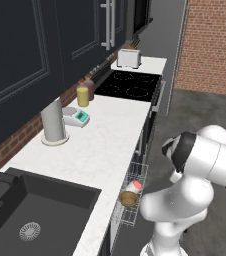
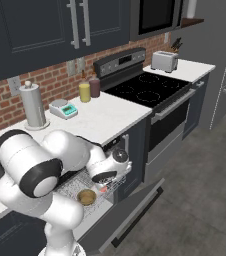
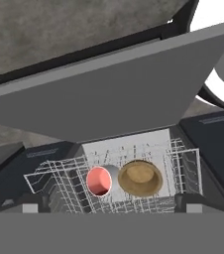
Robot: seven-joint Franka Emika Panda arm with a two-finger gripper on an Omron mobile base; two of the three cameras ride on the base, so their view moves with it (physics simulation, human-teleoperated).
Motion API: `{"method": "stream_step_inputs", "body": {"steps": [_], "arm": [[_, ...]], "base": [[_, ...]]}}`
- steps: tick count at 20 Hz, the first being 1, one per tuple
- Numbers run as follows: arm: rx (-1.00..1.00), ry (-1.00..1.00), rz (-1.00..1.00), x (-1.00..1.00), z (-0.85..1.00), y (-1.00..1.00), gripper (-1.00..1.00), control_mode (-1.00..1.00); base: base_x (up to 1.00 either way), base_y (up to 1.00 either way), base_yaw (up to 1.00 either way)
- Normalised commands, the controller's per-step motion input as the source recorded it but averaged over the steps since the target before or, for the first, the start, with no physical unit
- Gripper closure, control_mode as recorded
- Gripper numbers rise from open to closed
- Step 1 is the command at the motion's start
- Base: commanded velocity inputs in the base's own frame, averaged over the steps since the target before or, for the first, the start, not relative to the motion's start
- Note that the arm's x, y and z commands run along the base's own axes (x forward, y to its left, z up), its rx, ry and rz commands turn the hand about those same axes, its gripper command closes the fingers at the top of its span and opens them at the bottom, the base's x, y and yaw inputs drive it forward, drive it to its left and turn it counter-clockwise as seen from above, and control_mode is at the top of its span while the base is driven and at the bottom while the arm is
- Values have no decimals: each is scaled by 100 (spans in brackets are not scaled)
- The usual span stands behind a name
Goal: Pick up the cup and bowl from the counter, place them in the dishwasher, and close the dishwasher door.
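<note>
The white arm point(image 2: 45, 170) is seen bent sharply at its dark elbow joint, with the forearm carried forward and downward from the base. The wrist is turned down, so that the gripper point(image 2: 105, 183) is held low, just above the pulled-out rack point(image 2: 77, 187). The jaws are spread wide, and nothing is gripped between them.

Arm point(image 1: 205, 160) showing glossy white rounded shells, bulbous segments. Dark charcoal bands ringing joints. End effector point(image 2: 105, 176) appearing dark disc under white wrist, 2 small dark finger tips. Cables, screws, markings too small to tell.
</note>
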Motion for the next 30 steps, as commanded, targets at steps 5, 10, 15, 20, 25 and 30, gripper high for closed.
{"method": "stream_step_inputs", "body": {"steps": [5,10,15,20,25,30], "arm": [[0,0,16,13,-11,0,-100,-100],[0,0,5,12,-18,4,-100,-100],[0,0,-1,2,-26,6,-100,-100],[0,0,-6,4,-32,7,-100,-100],[0,0,-2,20,-34,8,-100,-100],[0,0,0,32,-43,0,-100,-100]], "base": [[0,0,0],[0,0,0],[0,0,0],[0,0,0],[0,0,0],[0,0,0]]}}
